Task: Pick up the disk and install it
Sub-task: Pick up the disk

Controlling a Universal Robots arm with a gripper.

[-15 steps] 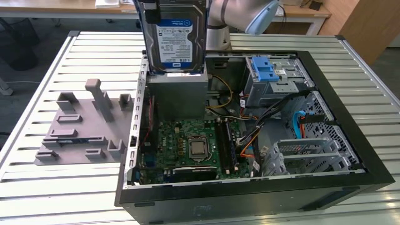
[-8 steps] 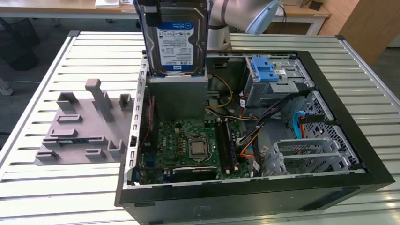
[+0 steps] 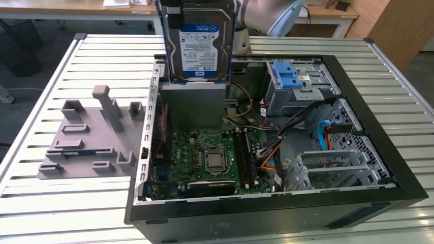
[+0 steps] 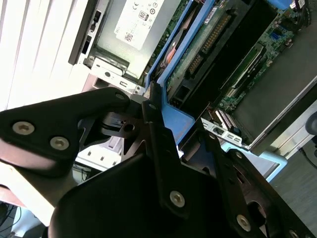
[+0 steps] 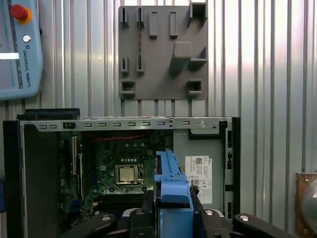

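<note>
Slatted metal worktop (image 3: 68, 203) carries an open computer case (image 3: 271, 218) lying on its side with the lid off, so its inside can be reached from above. In the exterior view a grey slotted plate (image 3: 88, 147) lies at nine o'clock of the case. At twelve o'clock the disk (image 3: 198, 46) hangs upright in the air under the arm (image 3: 271, 15), label outward, above the grey power box (image 3: 192, 107). A blue latch (image 3: 288, 76) sits near one o'clock.

In the second wrist view the claw (image 4: 148, 106) is clenched across the disk's thickness.

In the first wrist view a blue rail stands between the black fingers (image 5: 148, 208), with the motherboard (image 5: 124, 163) below.
</note>
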